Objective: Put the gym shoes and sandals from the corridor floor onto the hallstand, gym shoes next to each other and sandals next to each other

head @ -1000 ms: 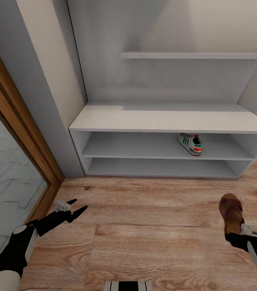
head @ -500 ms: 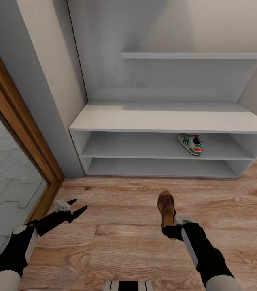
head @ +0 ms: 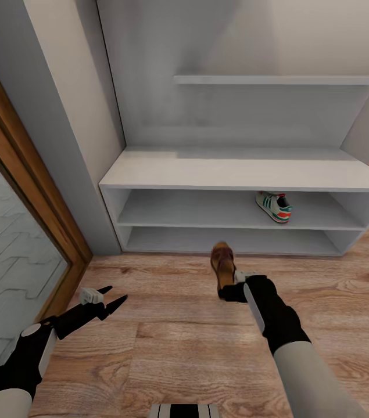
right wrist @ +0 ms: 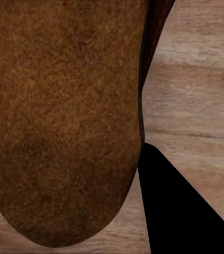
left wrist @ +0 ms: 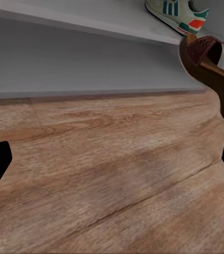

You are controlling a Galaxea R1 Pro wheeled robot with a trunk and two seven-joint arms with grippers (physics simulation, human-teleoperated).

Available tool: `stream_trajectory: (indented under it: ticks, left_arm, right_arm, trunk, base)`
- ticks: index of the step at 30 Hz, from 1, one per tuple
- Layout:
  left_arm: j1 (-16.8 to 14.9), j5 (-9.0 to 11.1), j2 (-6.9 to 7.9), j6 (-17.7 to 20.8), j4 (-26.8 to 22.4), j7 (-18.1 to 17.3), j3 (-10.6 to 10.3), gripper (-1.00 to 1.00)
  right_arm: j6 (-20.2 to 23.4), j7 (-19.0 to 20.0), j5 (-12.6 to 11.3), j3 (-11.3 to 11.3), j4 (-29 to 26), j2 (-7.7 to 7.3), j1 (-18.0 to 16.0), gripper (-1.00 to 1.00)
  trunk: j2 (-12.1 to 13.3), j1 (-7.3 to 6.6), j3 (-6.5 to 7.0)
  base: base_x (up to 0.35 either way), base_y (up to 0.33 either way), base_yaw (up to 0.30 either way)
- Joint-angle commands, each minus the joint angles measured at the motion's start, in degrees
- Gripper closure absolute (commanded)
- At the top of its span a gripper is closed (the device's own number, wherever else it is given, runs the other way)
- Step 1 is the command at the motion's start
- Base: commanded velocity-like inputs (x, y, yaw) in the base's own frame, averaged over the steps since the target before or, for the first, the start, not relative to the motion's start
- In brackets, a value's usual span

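Head camera looks forward and down from high over corridor floor (head: 196, 360) toward hallstand (head: 248, 174). Left wrist camera sits low, near floor, facing hallstand; shares gym shoe (left wrist: 178, 14) and sandal (left wrist: 212, 69) with head view. Right wrist camera close against sandal ahead of right pincer (head: 230, 289).

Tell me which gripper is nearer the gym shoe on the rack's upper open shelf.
Right. The right gripper, shut on a sandal, is over the floor just short of the rack and left of the gym shoe. The open left gripper hangs farther left and back.
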Motion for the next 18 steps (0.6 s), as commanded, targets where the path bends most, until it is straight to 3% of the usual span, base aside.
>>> stream_trajectory:
  ticks: [1, 6, 13, 18]
  left_arm:
    - [0.0, -0.3, -0.22, 0.2, 0.0, -0.3, 0.2, -1.0]
    - [0.0, -0.3, -0.65, 0.2, 0.0, -0.2, 0.2, -1.0]
    - [0.0, -0.3, -0.75, 0.2, 0.0, -0.3, 0.2, -1.0]
    - [0.0, -0.3, -0.78, 0.2, 0.0, -0.3, 0.1, -1.0]
  right_arm:
    - [0.5, -0.1, 0.0, 0.1, -0.1, 0.02, -0.5, 1.0]
    - [0.9, 0.2, 0.0, 0.6, -0.1, 0.04, -1.2, 1.0]
    - [0.9, 0.3, 0.1, 9.5, -0.2, -0.01, -1.3, 1.0]
    - [1.0, 0.3, -0.1, 11.8, -0.2, -0.02, -1.3, 1.0]
  trunk:
    - [0.0, -0.01, -0.05]
    - [0.0, -0.01, -0.05]
    - [0.0, -0.01, -0.05]
    - [0.0, -0.01, -0.05]
  base:
    - [0.0, 0.0, 0.0]
    - [0.0, 0.0, 0.0]
    - [0.0, 0.0, 0.0]
    - [0.0, 0.0, 0.0]
